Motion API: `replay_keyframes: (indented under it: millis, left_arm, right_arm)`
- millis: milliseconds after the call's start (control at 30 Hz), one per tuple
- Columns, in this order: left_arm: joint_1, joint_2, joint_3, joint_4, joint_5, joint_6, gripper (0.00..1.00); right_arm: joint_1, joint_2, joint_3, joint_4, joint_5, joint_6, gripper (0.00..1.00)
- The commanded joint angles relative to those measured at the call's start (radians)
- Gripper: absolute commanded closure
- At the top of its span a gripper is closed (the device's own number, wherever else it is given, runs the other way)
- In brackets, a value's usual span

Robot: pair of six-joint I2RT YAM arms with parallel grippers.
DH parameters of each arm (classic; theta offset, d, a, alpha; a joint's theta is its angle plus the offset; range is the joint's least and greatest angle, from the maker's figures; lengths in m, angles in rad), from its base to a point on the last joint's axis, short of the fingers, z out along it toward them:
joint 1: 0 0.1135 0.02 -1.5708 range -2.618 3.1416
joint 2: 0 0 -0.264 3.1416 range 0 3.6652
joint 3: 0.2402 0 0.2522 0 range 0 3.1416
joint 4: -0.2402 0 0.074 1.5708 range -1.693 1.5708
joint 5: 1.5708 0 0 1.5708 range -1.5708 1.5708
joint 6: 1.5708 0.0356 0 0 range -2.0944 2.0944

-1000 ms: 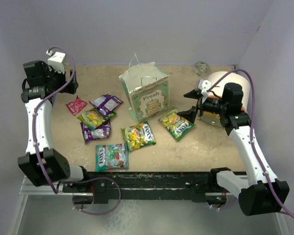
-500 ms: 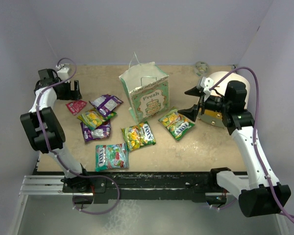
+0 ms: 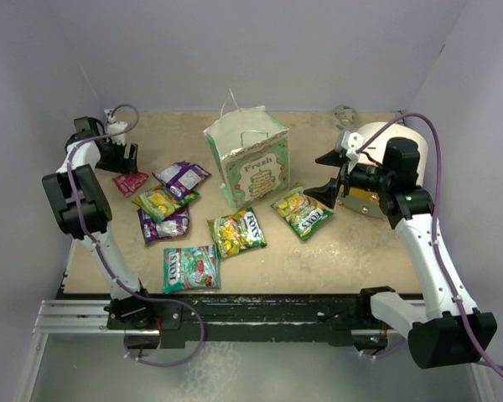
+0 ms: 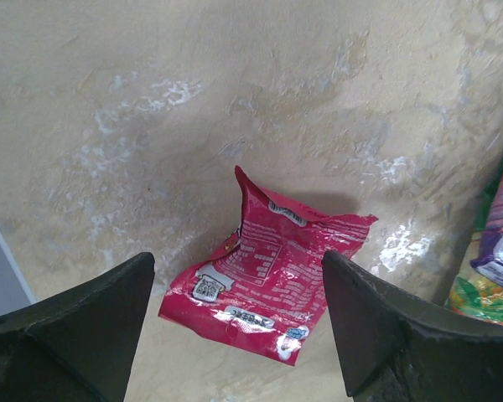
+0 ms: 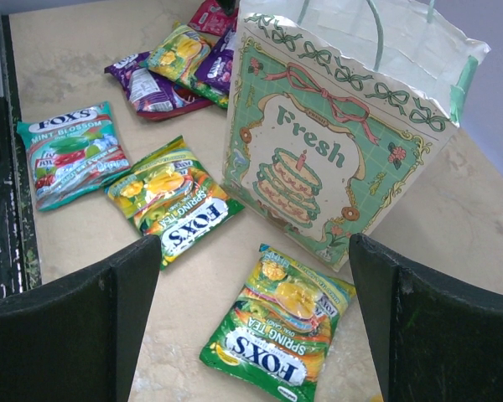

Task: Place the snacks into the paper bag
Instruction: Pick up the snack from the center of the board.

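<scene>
Snack point(image 4: 268, 280), glossy and flat on the tabletop point(image 4: 235, 84), may slip the wide-open, empty left hand point(image 4: 236, 266) if it closes too high.

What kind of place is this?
Most likely a robot test cell, not a home: lilac walls box in a beige tabletop, two arms are bolted to a rail at its near edge, and snacks lie beside a paper bag.

Mint-green, cake-printed paper bag point(image 5: 318, 142); red packet point(image 4: 268, 268); apparently purple packets point(image 3: 184, 175)
</scene>
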Motion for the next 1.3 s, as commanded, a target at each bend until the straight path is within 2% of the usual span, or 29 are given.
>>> replay_keyframes:
  millis: [0,167,300,767,933,1133,1267]
  left_arm:
    - [0.002,0.063,0.099,-0.117,0.034,0.103,0.18]
    - [0.01,0.1,0.122,-0.165,0.083,0.138,0.29]
    - [0.031,0.106,0.119,-0.183,0.139,0.142,0.37]
    - [0.042,0.044,-0.01,-0.158,0.243,0.124,0.76]
    - [0.042,-0.011,-0.026,-0.154,0.247,0.104,0.81]
    - [0.042,-0.151,-0.038,-0.161,0.293,0.065,0.83]
    - [0.042,-0.259,-0.046,-0.129,0.323,0.007,0.88]
  right_arm:
    - [-0.004,-0.002,0.01,0.029,0.007,-0.009,0.06]
    - [-0.014,-0.02,-0.02,0.082,0.04,-0.007,0.05]
    - [-0.045,-0.016,-0.048,0.119,0.009,0.03,0.05]
    - [-0.049,-0.03,-0.064,0.126,0.006,0.023,0.05]
    - [-0.058,-0.039,-0.068,0.125,0.0,0.018,0.05]
    - [-0.073,-0.046,-0.07,0.128,-0.009,0.021,0.05]
    - [-0.073,-0.05,-0.071,0.13,-0.012,0.021,0.05]
